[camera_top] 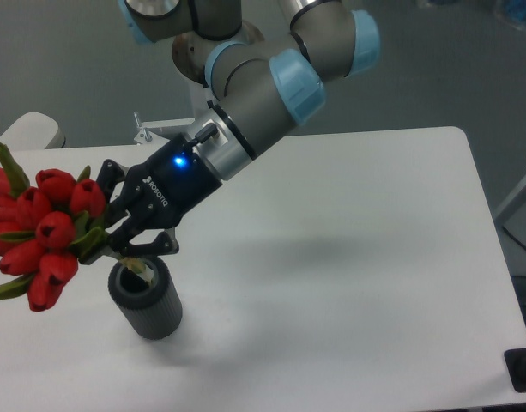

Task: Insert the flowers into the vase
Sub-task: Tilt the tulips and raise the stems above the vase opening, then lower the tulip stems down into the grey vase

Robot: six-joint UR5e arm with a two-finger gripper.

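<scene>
The flowers (41, 230), a tight bunch of red tulip buds with green leaves, hang at the far left, tilted with the heads pointing left. My gripper (115, 230) is shut on the stems just right of the buds. Pale stem ends (139, 268) reach down to the mouth of the vase (148, 300), a dark grey ribbed cylinder standing upright on the white table directly below the gripper. Whether the stem ends are inside the mouth I cannot tell.
The white table (348, 257) stretches to the right, with its right edge near the frame's side. The arm's base (213, 77) stands behind the table's back edge. A pale rounded object (27, 130) sits at the far left behind the table.
</scene>
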